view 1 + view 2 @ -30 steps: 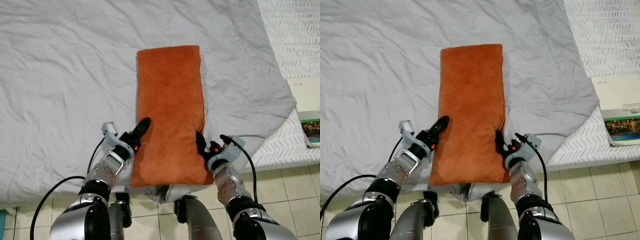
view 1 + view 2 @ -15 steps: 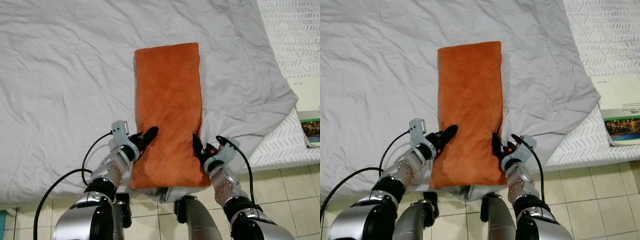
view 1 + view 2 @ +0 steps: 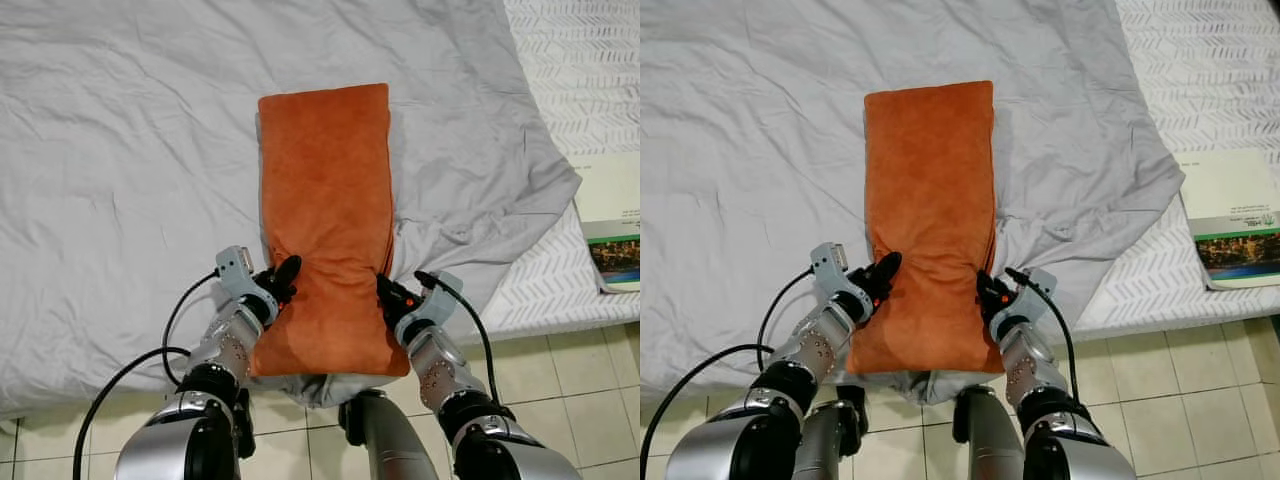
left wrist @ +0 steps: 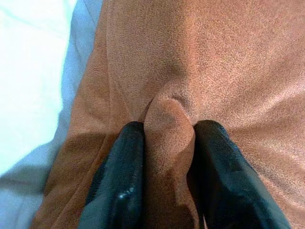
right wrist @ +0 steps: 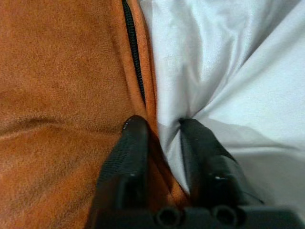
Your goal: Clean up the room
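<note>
Pillow (image 3: 325,220) lies lengthwise on the bed (image 3: 120,150), near end at the edge. Left claw (image 4: 164,143) pinches a fold of orange fabric. Right claw (image 5: 162,143) is pinched on the zipper-side seam, with some grey sheet (image 5: 214,62) caught between its fingers. Best to lift both sides evenly and shed the sheet first. Can't tell how deep either bite goes; pillow underside is hidden.
</note>
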You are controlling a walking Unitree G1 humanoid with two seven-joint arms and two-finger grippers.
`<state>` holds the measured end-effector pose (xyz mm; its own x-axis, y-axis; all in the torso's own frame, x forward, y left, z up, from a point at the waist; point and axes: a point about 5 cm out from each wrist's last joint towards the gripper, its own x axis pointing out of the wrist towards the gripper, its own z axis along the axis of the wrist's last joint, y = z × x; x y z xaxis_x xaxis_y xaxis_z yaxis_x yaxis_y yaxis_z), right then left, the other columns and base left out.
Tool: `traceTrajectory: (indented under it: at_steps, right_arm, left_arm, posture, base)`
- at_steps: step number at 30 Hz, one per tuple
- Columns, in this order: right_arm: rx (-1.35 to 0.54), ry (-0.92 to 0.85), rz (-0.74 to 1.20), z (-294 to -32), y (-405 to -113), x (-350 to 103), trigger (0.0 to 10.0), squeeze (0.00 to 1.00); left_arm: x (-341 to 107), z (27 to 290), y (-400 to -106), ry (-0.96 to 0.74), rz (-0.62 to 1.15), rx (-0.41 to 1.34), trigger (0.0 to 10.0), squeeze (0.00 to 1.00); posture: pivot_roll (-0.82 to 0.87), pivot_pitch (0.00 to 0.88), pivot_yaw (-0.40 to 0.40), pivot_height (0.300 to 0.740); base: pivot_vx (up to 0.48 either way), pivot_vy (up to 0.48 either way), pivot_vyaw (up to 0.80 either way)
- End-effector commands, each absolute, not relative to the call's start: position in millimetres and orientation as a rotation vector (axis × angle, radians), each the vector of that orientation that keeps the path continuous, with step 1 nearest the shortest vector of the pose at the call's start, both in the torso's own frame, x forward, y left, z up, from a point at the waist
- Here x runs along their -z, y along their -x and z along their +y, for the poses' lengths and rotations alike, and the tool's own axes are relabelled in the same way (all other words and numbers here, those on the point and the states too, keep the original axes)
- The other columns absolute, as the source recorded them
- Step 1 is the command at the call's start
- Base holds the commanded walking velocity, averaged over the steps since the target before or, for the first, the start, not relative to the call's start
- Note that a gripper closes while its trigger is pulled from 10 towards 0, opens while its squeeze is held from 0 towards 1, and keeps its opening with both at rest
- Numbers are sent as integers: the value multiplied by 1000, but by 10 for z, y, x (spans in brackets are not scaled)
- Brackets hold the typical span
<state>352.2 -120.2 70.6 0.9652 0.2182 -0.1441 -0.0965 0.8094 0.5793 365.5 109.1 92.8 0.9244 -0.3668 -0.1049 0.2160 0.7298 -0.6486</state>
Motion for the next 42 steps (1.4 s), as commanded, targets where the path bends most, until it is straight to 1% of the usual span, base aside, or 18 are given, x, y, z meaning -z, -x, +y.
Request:
traceTrajectory:
  at_steps: [1, 6, 10, 11, 12, 14, 15, 17, 21, 22, 23, 28, 34, 38, 39, 40, 41, 42]
  right_arm:
    - [-273, -634, 467, -810, -3200, -274, 0, 0]
    - [-302, -627, 463, -742, -3204, -297, 0, 0]
    - [-309, -572, 438, -780, -3238, -335, 0, 0]
    - [-284, -405, 339, -920, -3337, -460, 0, 0]
    - [-284, -405, 339, -920, -3337, -460, 0, 0]
    - [-249, -169, 170, -1096, -3449, -693, 0, 0]
    - [-241, -88, 93, -1156, -3474, -800, 0, 0]
    - [-216, 4, -15, -1259, -3449, -938, 0, 0]
    - [-185, 29, -68, -1360, -3337, -981, 0, 0]
    - [-143, 22, -72, -1471, -3175, -954, 0, 0]
    - [-130, 22, -69, -1502, -3119, -938, 0, 0]
    - [-106, 41, -62, -1542, -2964, -905, 0, 0]
    - [-79, 61, -125, -1541, -2942, -1083, 0, 0]
    - [-71, 77, -199, -1520, -2970, -1294, 0, 0]
    - [-76, 81, -223, -1513, -2975, -1384, 0, 0]
    - [-79, 79, -229, -1513, -2974, -1418, 0, 0]
    - [-73, 65, -237, -1529, -2967, -1463, 0, 0]
    - [-71, 57, -247, -1544, -2952, -1509, 0, 0]
  left_arm:
    - [-447, 874, -3355, 723, 470, 300, 0, 0]
    - [-475, 914, -3379, 715, 448, 298, 0, 0]
    - [-532, 907, -3410, 664, 418, 331, 0, 0]
    - [-625, 870, -3450, 559, 372, 388, 0, 0]
    - [-625, 870, -3450, 559, 372, 388, 0, 0]
    - [-795, 802, -3490, 419, 278, 477, 0, 0]
    - [-892, 769, -3491, 374, 224, 517, 0, 0]
    - [-1092, 748, -3443, 366, 126, 557, 0, 0]
    - [-1213, 770, -3353, 383, 74, 569, 0, 0]
    - [-1241, 781, -3236, 387, 61, 585, 0, 0]
    - [-1240, 778, -3190, 383, 60, 591, 0, 0]
    - [-1239, 785, -3066, 385, 75, 593, 0, 0]
    - [-1369, 810, -3053, 390, 43, 561, 0, 0]
    - [-1467, 831, -3045, 328, 9, 567, 0, 0]
    - [-1503, 865, -3038, 282, -2, 573, 0, 0]
    - [-1527, 878, -3035, 271, -8, 576, 0, 0]
    - [-1561, 904, -3033, 238, -16, 583, 0, 0]
    - [-1594, 923, -3029, 207, -25, 594, 0, 0]
  posture:
    - [-113, 715, -123, 740]
    - [-108, 722, -124, 740]
    - [-109, 724, -125, 740]
    - [-110, 725, -122, 740]
    - [-110, 725, -122, 740]
    - [-114, 723, -124, 740]
    - [-117, 725, -125, 740]
    - [-117, 726, -126, 740]
    - [-115, 724, -129, 740]
    - [-117, 725, -134, 740]
    - [-117, 725, -134, 740]
    - [-127, 726, -142, 740]
    - [-125, 718, -143, 740]
    - [-118, 696, -132, 740]
    - [-106, 662, -117, 740]
    - [-106, 662, -117, 740]
    - [-88, 613, -102, 740]
    - [-78, 588, -95, 740]
  base:
    - [0, 0, 0]
    - [0, 0, 0]
    - [0, 0, 0]
    - [0, 0, 0]
    - [0, 0, 0]
    - [0, 0, 0]
    - [0, 0, 0]
    - [0, 0, 0]
    - [0, 0, 0]
    - [0, 0, 0]
    - [0, 0, 0]
    - [0, 0, 0]
    - [0, 0, 0]
    - [0, 0, 0]
    - [0, 0, 0]
    - [0, 0, 0]
    - [0, 0, 0]
    - [0, 0, 0]
